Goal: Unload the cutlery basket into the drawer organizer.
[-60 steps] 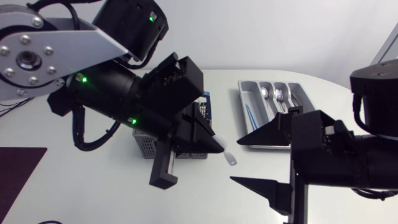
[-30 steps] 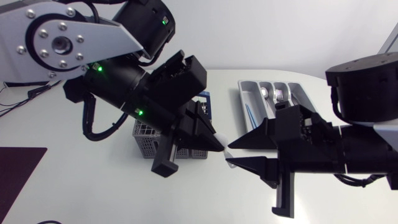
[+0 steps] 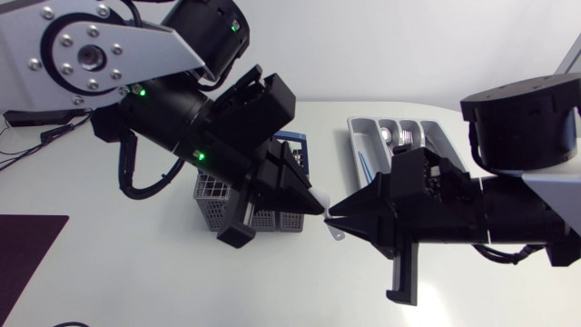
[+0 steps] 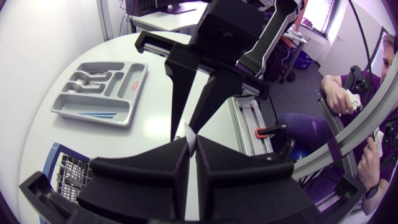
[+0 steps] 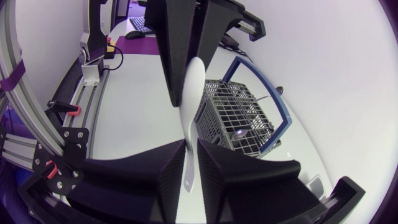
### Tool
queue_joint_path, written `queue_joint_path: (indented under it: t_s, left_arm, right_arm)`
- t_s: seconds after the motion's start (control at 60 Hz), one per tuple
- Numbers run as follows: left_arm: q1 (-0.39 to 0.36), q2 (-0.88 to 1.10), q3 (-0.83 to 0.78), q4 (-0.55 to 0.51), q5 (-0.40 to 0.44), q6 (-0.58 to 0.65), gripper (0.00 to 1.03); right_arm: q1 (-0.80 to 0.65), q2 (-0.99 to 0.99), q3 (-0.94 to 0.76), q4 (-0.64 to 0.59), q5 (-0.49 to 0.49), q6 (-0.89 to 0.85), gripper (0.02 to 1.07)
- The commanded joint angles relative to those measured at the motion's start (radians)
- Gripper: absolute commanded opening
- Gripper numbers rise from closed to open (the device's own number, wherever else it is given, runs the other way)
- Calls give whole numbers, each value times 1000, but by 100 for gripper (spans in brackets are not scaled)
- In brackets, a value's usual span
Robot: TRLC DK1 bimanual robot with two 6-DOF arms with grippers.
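- Head view shows the left gripper (image 3: 317, 207) and the right gripper (image 3: 333, 214) meeting tip to tip above the table (image 3: 136, 272).
- Both are pinched narrow on 1 white spoon (image 5: 190, 106), each from its own end.
- The spoon is plain, smooth and thin, with a long oval bowl.
- It hangs in the air just beside the grey wire cutlery basket (image 3: 211, 195).
- The grey drawer organizer (image 3: 367, 136) is behind the right gripper.
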Motion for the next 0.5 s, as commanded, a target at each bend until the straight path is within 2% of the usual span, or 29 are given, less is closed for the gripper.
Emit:
queue_joint_path:
  t_s: [0.0, 0.05, 0.217, 0.25, 0.3, 0.333, 0.35, 0.4, 0.467, 0.483]
  left_arm:
    - [6, 19, 23, -12, 19, 21, 3]
    - [6, 21, 22, -12, 19, 21, 3]
    - [23, 28, 36, -9, 21, 16, 4]
    - [27, 30, 42, -9, 21, 10, 8]
    - [38, 31, 49, -7, 23, 1, 19]
    - [43, 31, 52, -6, 24, -4, 30]
    - [46, 31, 54, -4, 23, -12, 40]
    - [55, 31, 59, 4, 24, -27, 60]
    - [72, 31, 65, 24, 30, -56, 80]
    - [77, 30, 68, 28, 35, -65, 83]
  right_arm:
    - [-4, 6, -4, 26, -7, -6, 11]
    - [-4, 2, -11, 31, -12, -8, 8]
    - [-2, -11, -21, 45, -13, -3, 8]
    - [-2, -11, -21, 43, -16, 0, 8]
    - [-1, -14, -21, 38, -16, 0, 8]
    - [2, -15, -20, 35, -16, 2, 8]
    - [2, -17, -20, 34, -16, 2, 8]
    - [2, -17, -20, 26, -16, 3, 8]
    - [-1, -21, -24, 22, -15, 2, 8]
    - [-2, -23, -26, 20, -15, 2, 8]
